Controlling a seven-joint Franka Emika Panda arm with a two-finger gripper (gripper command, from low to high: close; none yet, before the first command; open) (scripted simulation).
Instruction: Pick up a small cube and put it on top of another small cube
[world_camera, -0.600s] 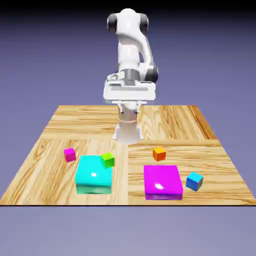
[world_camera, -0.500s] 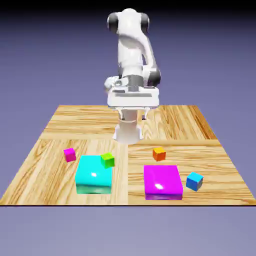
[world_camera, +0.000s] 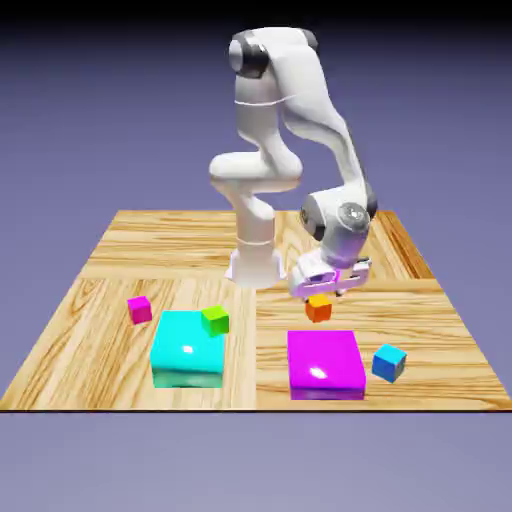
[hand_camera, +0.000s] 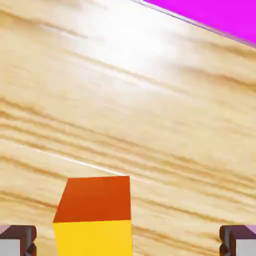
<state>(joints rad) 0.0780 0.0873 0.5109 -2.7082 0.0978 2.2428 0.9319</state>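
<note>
The small orange cube rests on the wooden table just behind the big magenta block. My gripper hovers right above it, open. In the hand view the orange cube shows large at the bottom, between the two grey fingertips and left of the middle, touching neither. The other small cube, lime green, sits at the back right corner of the big cyan block, far to the exterior view's left of my gripper.
A tiny magenta cube lies left of the cyan block. A tiny blue cube lies right of the big magenta block, whose edge crosses the hand view's top right.
The arm has swung from high over the table's back down and toward the exterior view's right, bringing the open gripper just above the orange cube. No cube has moved.
</note>
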